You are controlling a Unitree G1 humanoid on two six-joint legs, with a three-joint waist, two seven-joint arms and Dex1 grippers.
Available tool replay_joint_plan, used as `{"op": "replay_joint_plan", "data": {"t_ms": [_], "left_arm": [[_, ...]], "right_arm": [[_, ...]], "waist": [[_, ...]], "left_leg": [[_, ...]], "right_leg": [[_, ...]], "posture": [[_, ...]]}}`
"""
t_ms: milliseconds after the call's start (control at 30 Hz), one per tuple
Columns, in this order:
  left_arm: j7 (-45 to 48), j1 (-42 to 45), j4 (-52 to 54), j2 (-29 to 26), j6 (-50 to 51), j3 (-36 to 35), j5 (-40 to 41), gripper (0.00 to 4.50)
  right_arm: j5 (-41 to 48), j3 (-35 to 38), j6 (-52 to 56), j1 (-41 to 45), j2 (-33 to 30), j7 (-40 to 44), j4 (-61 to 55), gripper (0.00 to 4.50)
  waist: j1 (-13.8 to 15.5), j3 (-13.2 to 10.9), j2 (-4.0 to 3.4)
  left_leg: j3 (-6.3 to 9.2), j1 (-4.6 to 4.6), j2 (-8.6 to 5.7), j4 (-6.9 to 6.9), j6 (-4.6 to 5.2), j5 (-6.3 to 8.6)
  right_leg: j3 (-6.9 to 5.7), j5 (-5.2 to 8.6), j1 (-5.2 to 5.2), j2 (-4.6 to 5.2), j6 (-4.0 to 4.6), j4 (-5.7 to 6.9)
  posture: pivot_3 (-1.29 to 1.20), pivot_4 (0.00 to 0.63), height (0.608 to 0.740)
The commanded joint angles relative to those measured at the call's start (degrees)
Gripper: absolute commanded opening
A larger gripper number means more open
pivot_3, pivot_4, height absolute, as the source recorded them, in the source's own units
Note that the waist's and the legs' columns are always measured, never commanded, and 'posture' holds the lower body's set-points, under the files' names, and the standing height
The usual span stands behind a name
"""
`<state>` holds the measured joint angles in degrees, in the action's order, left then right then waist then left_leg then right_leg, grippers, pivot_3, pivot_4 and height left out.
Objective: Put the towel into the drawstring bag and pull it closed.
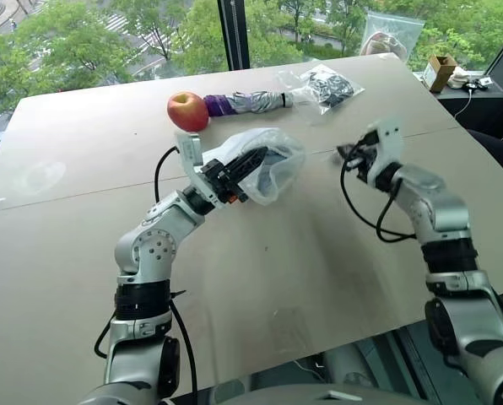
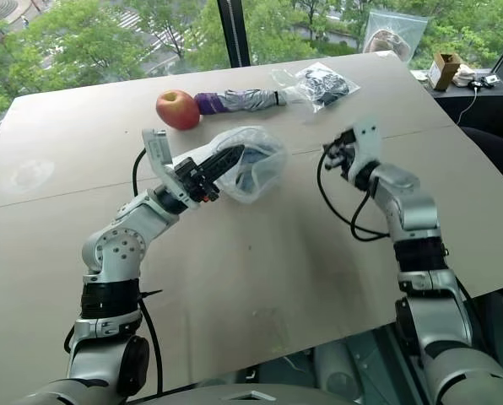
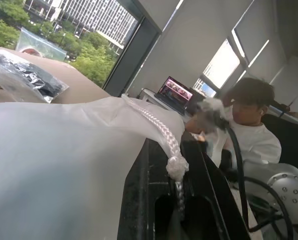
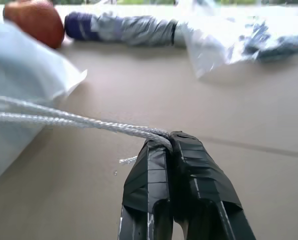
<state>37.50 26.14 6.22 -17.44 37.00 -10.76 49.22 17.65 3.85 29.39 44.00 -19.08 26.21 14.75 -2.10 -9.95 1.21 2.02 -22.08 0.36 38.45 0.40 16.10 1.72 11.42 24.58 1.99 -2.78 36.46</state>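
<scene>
Strings (image 4: pixel 64 120) run taut from my right gripper (image 4: pixel 170 137), pinched shut on them at mid-right, to the bag (image 1: pixel 273 164). My left gripper (image 1: pixel 250 162), clamped on its knotted cord at frame centre, anchors it so pulling cinches the mouth over the towel (image 2: pixel 253 175).

bare table (image 1: pixel 260 278) nearside, apple (image 1: pixel 188 110), umbrella (image 1: pixel 247 104), pouch (image 1: pixel 327 86) crowding far edge

The left gripper (image 2: pixel 228 158) grips the bag (image 2: pixel 256 164) above the table (image 2: pixel 260 270). The right gripper (image 2: pixel 334 153) hangs closed beside it. An apple (image 2: pixel 177 110) lies behind.

Silver arms, blk cables, blk end effectors
</scene>
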Motion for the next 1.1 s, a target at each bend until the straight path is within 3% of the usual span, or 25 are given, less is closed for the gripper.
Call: {"op": "replay_joint_plan", "data": {"t_ms": [33,200,633,767,1000,1100], "left_arm": [[0.0,-0.8,2.8,0.2,-1.7,-0.7,0.1,0.00],[0.8,-0.8,4.2,1.3,-3.9,-1.0,0.6,0.00],[3.0,-2.2,7.2,0.0,-2.7,-1.0,4.5,0.00],[3.7,-3.3,8.1,-0.5,-1.9,0.2,4.3,1.18],[5.5,-3.5,6.8,-2.6,-9.2,2.4,-5.1,4.45],[7.7,-3.9,6.8,-3.9,-12.1,3.9,-8.3,4.45]], "right_arm": [[4.4,6.3,-0.9,6.7,0.6,-1.9,-1.0,0.03],[8.9,8.5,2.8,11.0,1.9,-2.4,-3.8,0.03],[8.5,5.5,3.1,8.5,2.6,-0.6,-4.6,0.03],[8.6,5.5,3.4,8.0,2.9,-0.9,-5.2,0.00],[9.2,5.6,5.0,7.3,3.1,-1.4,-7.7,0.00],[9.6,5.7,5.9,7.3,3.4,-1.9,-8.9,0.00]], "waist": [[0.0,0.0,0.00],[0.0,0.0,0.00],[0.0,0.0,-0.01],[0.0,0.0,-0.01],[0.0,0.0,-0.01],[0.0,0.0,-0.01]], "left_leg": [[-0.01,0.00,0.00,-0.02,0.00,0.00],[0.03,-0.01,0.02,-0.03,0.00,0.00],[-0.01,-0.05,0.01,-0.03,0.01,0.00],[0.00,-0.05,0.01,-0.03,0.01,0.00],[-0.01,-0.01,0.01,-0.03,0.01,0.00],[-0.02,-0.01,0.01,-0.04,0.01,0.00]], "right_leg": [[0.00,0.00,0.00,0.00,0.00,0.00],[-0.03,0.00,0.01,0.00,0.00,-0.01],[-0.03,0.00,0.04,0.03,0.00,-0.02],[-0.02,0.00,0.04,0.02,0.00,-0.02],[-0.02,0.00,0.04,0.01,0.01,0.04],[-0.02,0.00,0.05,0.01,0.01,0.03]], "posture": [[0.00,0.150,0.740],[0.00,0.150,0.740],[0.00,0.150,0.740],[0.00,0.150,0.740],[0.00,0.150,0.740],[0.00,0.150,0.740]]}}
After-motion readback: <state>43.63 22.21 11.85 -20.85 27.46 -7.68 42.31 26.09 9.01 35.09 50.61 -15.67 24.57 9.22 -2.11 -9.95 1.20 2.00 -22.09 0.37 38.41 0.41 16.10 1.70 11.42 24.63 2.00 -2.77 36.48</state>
